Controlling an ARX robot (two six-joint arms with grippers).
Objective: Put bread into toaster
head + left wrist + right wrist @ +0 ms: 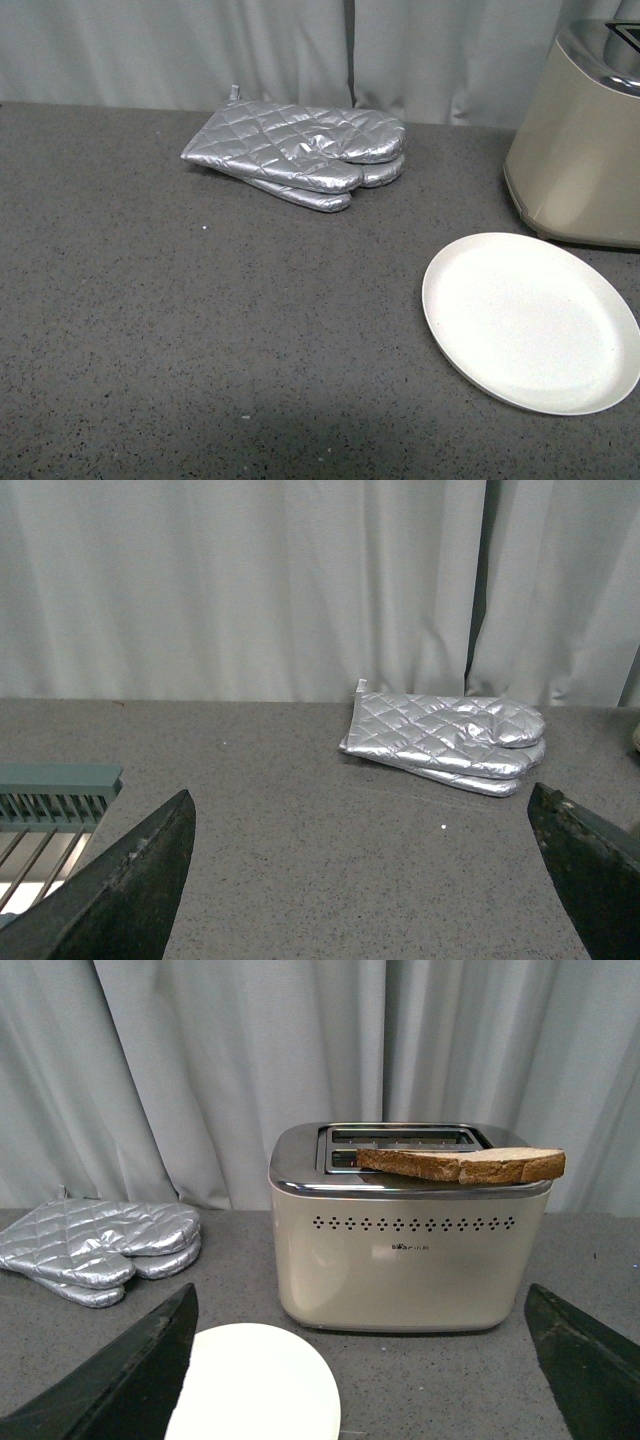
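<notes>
The only writing in view is a small dark mark on the cream side of the toaster, seen from the right wrist view. It sits just under the row of small dots on that side, near the middle. The letters are too small and blurred to read. Nothing else carries any text, number or sign

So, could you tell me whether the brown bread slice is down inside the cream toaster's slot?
No. The brown bread slice lies flat across the cream toaster's chrome top, outside the slots.
</notes>
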